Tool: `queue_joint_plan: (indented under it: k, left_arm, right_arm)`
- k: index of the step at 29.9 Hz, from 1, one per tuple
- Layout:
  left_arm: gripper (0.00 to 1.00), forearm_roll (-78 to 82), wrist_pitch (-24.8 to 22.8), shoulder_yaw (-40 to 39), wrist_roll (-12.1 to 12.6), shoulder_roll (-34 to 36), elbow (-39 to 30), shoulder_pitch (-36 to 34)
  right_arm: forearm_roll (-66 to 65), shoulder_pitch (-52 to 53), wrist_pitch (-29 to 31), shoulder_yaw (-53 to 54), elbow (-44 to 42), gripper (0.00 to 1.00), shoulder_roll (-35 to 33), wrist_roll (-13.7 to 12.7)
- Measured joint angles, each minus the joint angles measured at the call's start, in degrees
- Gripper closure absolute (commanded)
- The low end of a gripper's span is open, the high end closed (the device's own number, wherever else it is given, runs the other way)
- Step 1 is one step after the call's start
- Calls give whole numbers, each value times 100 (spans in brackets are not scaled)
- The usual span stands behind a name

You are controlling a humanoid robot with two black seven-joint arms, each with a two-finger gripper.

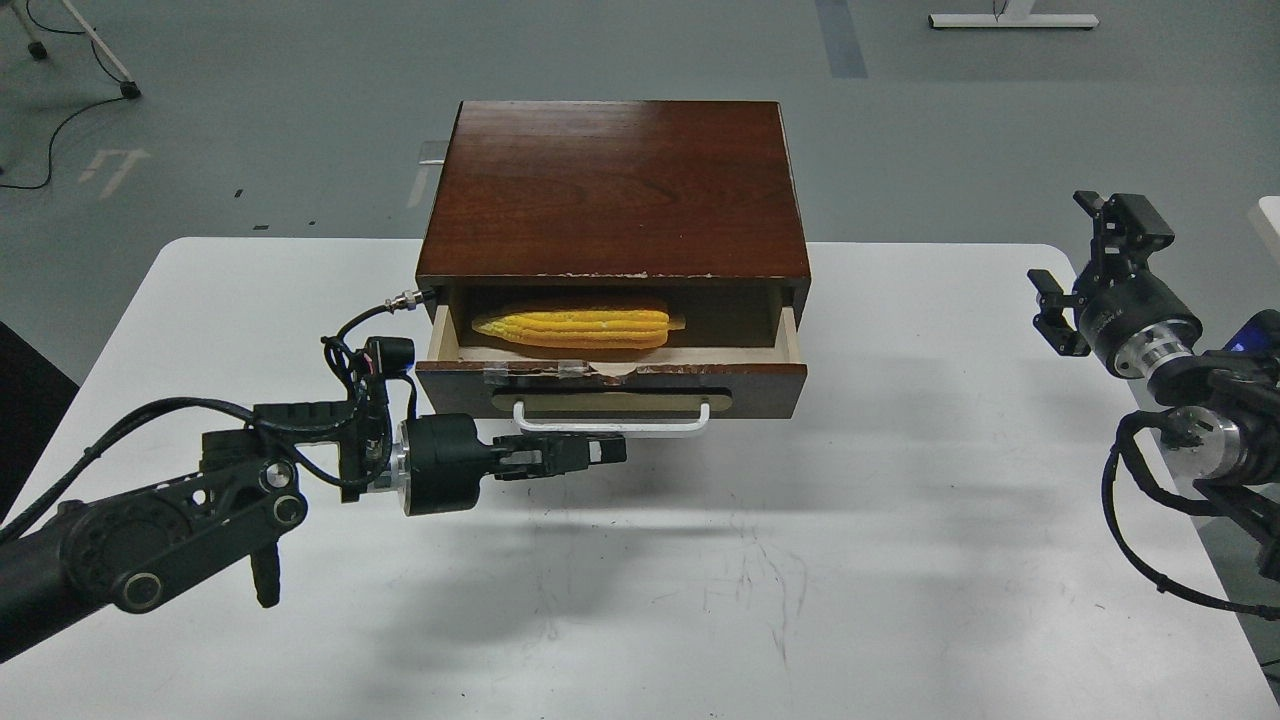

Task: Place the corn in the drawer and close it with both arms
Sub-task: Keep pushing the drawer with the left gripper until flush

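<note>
The yellow corn [575, 328] lies lengthwise in the pale-wood drawer [760, 378], which stands partly open from the dark wood cabinet [615, 190]. Only a narrow strip of the drawer's inside shows, and the cabinet's top edge shades the corn. My left gripper [603, 452] points right with its fingers together, just in front of and below the drawer's white handle [610, 428], at the drawer front. My right gripper [1085, 265] is open and empty, raised near the table's right edge, far from the drawer.
The cabinet stands at the back middle of the white table [900, 520]. Grey floor lies beyond the table, with a cable and stand legs [100, 60] at the far left and a white base [1010, 20] at the top right.
</note>
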Motion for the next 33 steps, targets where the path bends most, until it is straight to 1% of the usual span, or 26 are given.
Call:
queue_joint_plan:
  k: [9, 16, 23, 33]
  left_arm:
    - [89, 0, -6, 31, 1, -271, 440, -307]
    - [88, -7, -8, 33, 1, -387, 609, -369]
    - [88, -13, -7, 47, 0, -689, 1038, -447]
    - [86, -31, -34, 49, 0, -771, 1236, -650]
  right_arm:
    - [0, 7, 17, -42, -8, 2, 0, 0]
    - [0, 10, 22, -44, -10, 2, -1, 0]
    - [0, 6, 22, -78, -48, 2, -1, 0]
    - [0, -34, 22, -88, -126, 2, 18, 0]
